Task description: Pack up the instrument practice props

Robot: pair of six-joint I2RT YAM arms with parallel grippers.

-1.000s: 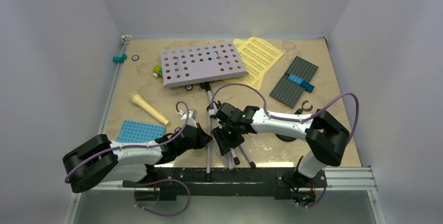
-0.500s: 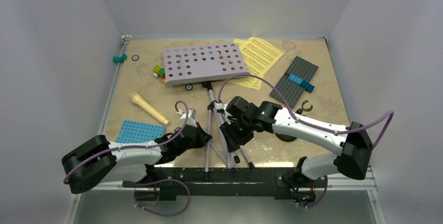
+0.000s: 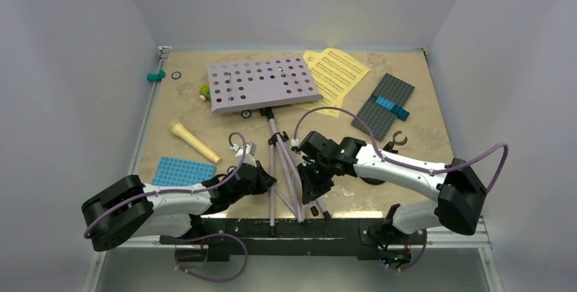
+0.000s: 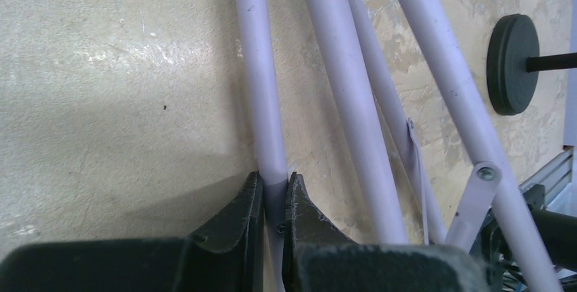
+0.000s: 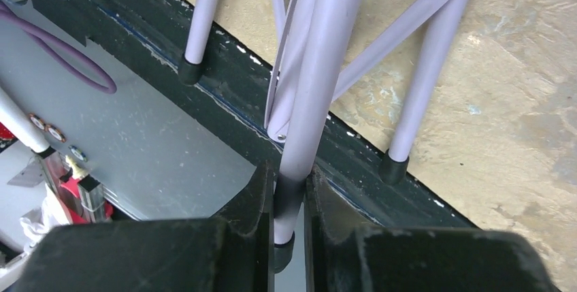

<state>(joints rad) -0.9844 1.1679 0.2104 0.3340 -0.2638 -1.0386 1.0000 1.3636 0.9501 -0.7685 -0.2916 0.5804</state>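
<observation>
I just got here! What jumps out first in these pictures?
A big lilac music stand lies flat in the middle, and the left gripper and right gripper each pinch one of its legs near the front. Yellow sheet-music pages sit at the back right; a cream toy microphone lies on the left.

No legible text; sheet-music pages (image 3: pixel 343 69) seemingly too small.

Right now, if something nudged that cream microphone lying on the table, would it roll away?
Probably. The microphone lies on its side and looks round, so a sideways push should roll it. One end is wider than the other, so it would likely curve rather than run straight. It looks slim, so probably light.
</observation>
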